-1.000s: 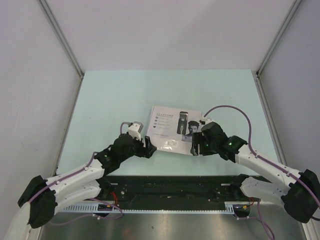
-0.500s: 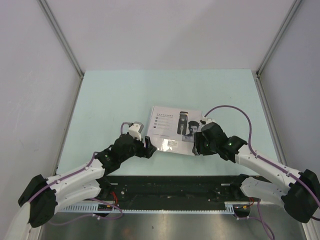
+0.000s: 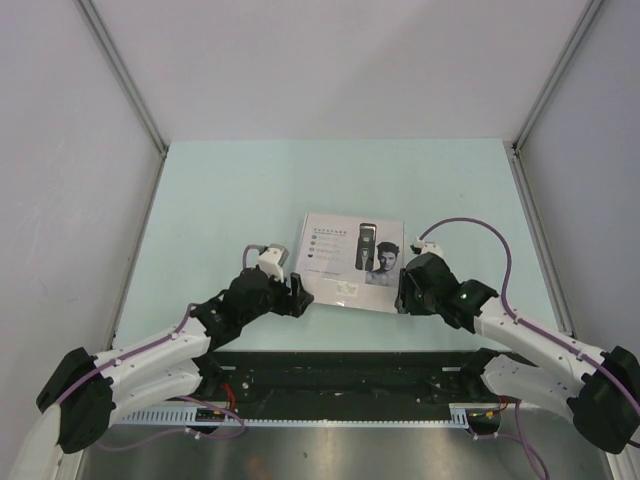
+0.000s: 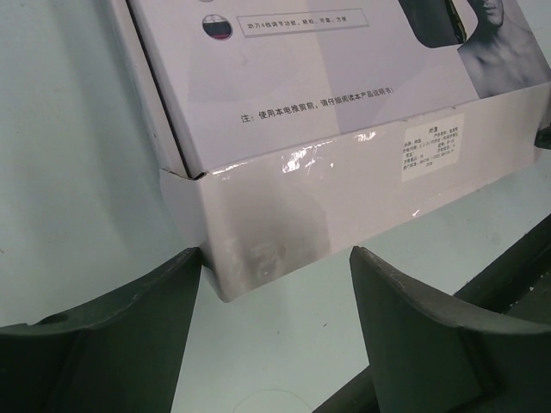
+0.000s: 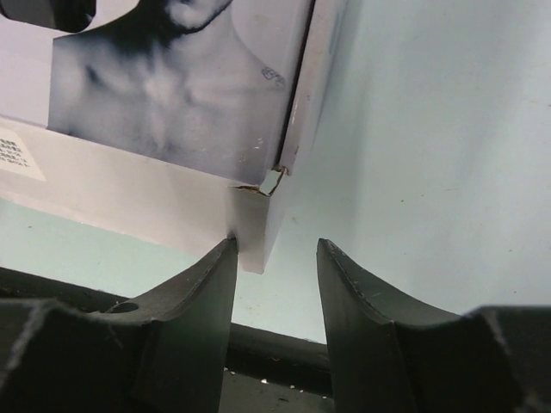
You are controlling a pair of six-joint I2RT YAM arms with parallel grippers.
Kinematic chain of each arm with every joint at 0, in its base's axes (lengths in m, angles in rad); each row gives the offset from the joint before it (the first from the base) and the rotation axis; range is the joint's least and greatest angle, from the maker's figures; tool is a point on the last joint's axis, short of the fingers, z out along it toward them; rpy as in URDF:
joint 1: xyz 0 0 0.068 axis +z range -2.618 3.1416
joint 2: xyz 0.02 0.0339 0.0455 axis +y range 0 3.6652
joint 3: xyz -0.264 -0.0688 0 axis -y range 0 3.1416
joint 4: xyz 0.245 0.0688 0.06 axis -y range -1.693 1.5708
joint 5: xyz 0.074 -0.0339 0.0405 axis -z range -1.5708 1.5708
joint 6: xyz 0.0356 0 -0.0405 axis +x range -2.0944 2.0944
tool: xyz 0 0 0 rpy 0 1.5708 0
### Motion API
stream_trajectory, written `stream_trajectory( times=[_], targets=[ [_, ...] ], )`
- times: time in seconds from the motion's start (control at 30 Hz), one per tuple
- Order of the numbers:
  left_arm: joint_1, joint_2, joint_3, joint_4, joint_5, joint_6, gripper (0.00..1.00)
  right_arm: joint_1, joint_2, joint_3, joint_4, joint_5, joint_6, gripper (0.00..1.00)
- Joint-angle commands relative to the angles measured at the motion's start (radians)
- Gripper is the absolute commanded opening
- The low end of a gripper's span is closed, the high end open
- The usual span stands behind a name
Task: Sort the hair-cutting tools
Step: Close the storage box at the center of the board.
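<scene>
Left gripper (image 4: 275, 262) hangs low at the near left corner of the white box (image 4: 301, 202). Its jaws are spread wide and hold nothing. The corner and a stretch of the near wall sit in the gap between the fingers, and the left finger (image 4: 129, 318) is just beside the box's side. Compared with a second ago, this gripper is in almost the same place and its jaws are only a shade narrower.

The box lies flat on the pale table (image 3: 230, 200), its printed lid facing up and apparently closed. None of the hair-cutting tools is in view. They are probably inside the box, though no view confirms that.

Right gripper (image 5: 275, 249) accounts for most of the change. A second ago it was over the box's right edge with its jaws wide. Now it sits a little nearer the arm bases, at the near right corner, and its jaws are clearly narrower. They are still apart and grip nothing. The inner finger (image 5: 194, 310) sits against, or just beside, the slightly torn corner, and bare table shows through the rest of the gap.

Both arms now flank the near edge of the box, which suggests they are getting ready to hold or open it. Sorting has not begun, since the lid has to come off first.
</scene>
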Motion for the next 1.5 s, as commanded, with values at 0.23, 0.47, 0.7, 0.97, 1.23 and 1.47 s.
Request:
stream_trajectory(
  times=[0.23,0.47,0.7,0.97,1.23,1.47],
  targets=[
    [-0.014,-0.002,0.029,0.055,-0.027,0.002,0.75,-0.067,0.022,-0.045,0.024,0.078,0.078,0.37],
    [-0.014,-0.05,0.052,0.04,-0.069,0.015,0.78,-0.114,0.04,-0.047,0.041,0.07,0.073,0.36],
    [-0.014,-0.038,0.09,0.032,-0.146,0.015,0.8,-0.198,0.138,-0.047,0.154,0.041,0.032,0.36],
    [-0.009,0.028,0.162,0.032,-0.292,0.018,0.84,-0.25,0.207,-0.045,0.265,0.072,0.026,0.35],
    [0.126,0.284,0.354,0.044,-0.254,0.016,0.88,-0.153,-0.009,-0.047,0.279,0.058,-0.049,0.43],
    [0.274,0.583,0.584,0.083,-0.172,0.083,1.0,0.03,-0.145,-0.097,0.375,-0.058,-0.166,0.64]
  ],
)
